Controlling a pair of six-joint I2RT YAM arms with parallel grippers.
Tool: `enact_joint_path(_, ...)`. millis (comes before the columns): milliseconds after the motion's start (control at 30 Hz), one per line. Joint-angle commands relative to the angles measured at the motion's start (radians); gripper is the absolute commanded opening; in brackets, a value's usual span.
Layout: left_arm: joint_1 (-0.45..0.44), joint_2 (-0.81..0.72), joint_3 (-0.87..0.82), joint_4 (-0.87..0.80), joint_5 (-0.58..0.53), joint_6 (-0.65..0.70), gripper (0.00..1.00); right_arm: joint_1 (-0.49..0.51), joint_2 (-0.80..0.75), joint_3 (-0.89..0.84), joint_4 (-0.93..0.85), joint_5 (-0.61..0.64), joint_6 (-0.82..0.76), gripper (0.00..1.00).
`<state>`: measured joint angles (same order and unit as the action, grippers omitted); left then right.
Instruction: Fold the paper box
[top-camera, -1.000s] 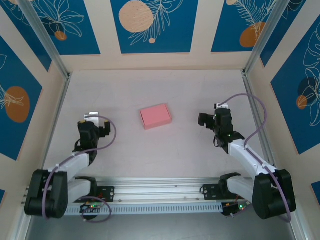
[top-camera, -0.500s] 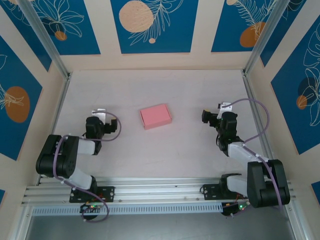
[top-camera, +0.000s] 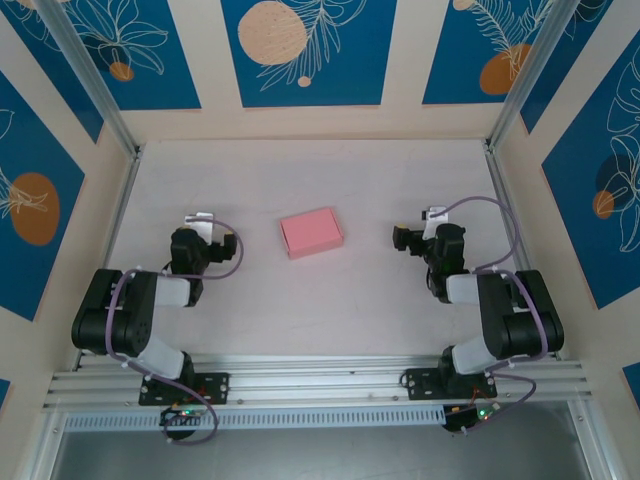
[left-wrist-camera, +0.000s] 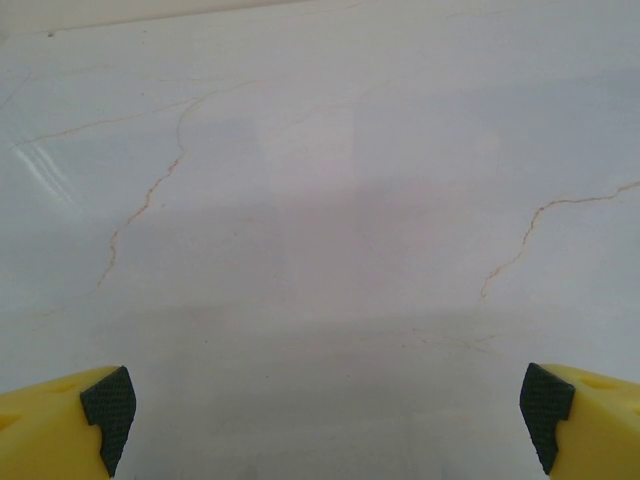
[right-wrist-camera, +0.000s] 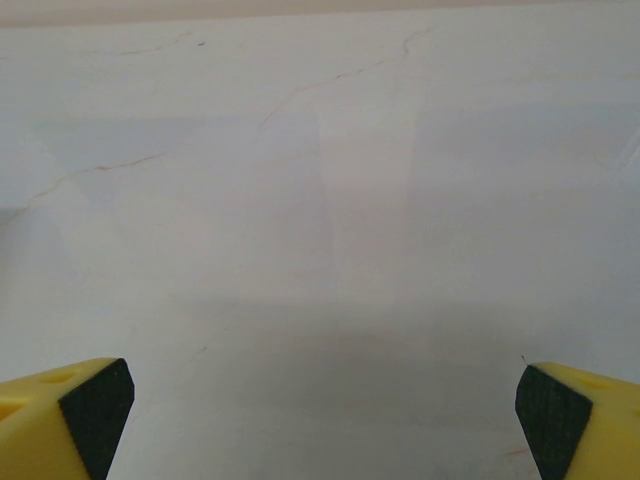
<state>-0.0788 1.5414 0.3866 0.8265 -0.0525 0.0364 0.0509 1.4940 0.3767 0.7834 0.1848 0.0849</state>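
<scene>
Noting paper box (top-camera: 311, 233) sitting as a closed rectangular box mid-counter (top-camera: 300, 310), between both arms and well apart from each. Finding left hand (left-wrist-camera: 327, 405) spread wide, gripping nothing; finding right hand (right-wrist-camera: 325, 408) likewise.

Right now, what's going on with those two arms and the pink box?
Nothing is being handled. The paper box sits in the middle of the table, looking like a closed box, untouched. The left arm and right arm are folded up on either side of it, well apart, fingers spread wide and empty.
</scene>
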Motion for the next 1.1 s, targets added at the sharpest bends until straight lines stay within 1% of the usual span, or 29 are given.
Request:
enact_joint_path(0,0.013,-0.004,0.008,0.019,0.022,0.013,1.0,-0.032,0.035,0.012,0.095,-0.103,-0.009,1.0)
enact_joint_path(33,0.013,-0.004,0.009,0.019,0.022,0.013,1.0,-0.046,0.02,0.029,0.026,-0.141,-0.01,1.0)
enact_joint_path(67,0.013,-0.004,0.008,0.019,0.022,0.013,1.0,-0.055,0.034,0.028,0.053,-0.163,0.0,1.0)
enact_joint_path(133,0.013,-0.004,0.008,0.019,0.022,0.013,1.0,-0.08,0.029,0.04,0.015,-0.199,0.016,1.0)
enact_joint_path(300,0.013,-0.004,0.009,0.019,0.022,0.013,1.0,-0.064,0.029,0.043,0.015,-0.159,0.014,1.0)
enact_joint_path(367,0.013,-0.004,0.008,0.019,0.022,0.013,1.0,-0.053,0.029,0.043,0.014,-0.125,0.01,1.0)
enact_joint_path(1067,0.014,-0.003,0.009,0.018,0.023,0.016,1.0,-0.052,0.028,0.044,0.014,-0.127,0.012,1.0)
